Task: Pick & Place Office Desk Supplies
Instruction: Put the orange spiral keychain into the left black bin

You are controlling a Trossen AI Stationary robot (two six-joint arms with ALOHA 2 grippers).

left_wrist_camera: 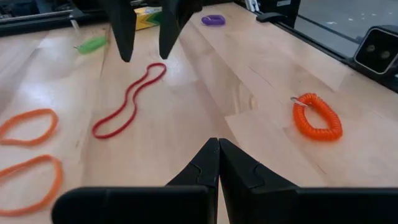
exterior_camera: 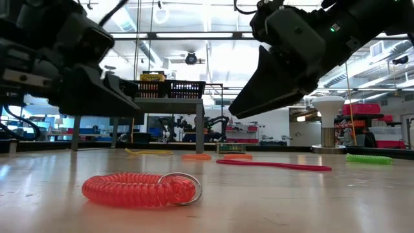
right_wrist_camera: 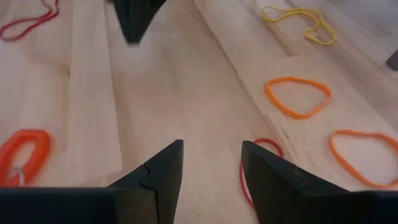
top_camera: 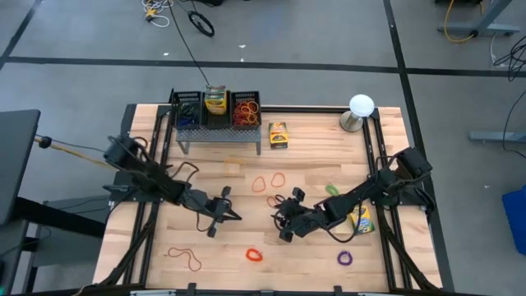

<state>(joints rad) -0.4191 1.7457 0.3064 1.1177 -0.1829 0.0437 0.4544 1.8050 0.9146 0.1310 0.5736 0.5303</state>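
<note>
Loose rubber bands lie flat on the wooden table: a red band (left_wrist_camera: 130, 99), two orange bands (right_wrist_camera: 297, 95) (right_wrist_camera: 367, 155), a yellow band (right_wrist_camera: 305, 25) and a dark red band (top_camera: 185, 259). An orange-red coil (exterior_camera: 139, 189), a purple coil (top_camera: 344, 258) and a green coil (top_camera: 331, 190) lie among them. One crayon box (top_camera: 279, 134) lies near the rack, another (top_camera: 362, 218) under the right arm. My left gripper (left_wrist_camera: 217, 149) is shut and empty above bare wood mid-table. My right gripper (right_wrist_camera: 211, 155) faces it, open and low, with the red band (right_wrist_camera: 255, 168) beside one finger.
A black mesh organizer (top_camera: 215, 111) with filled compartments stands on a small rack at the far edge. A white ball on a metal base (top_camera: 360, 111) stands at the far right. Black rails (top_camera: 378, 164) run along both table sides. Bare wood lies between the two grippers.
</note>
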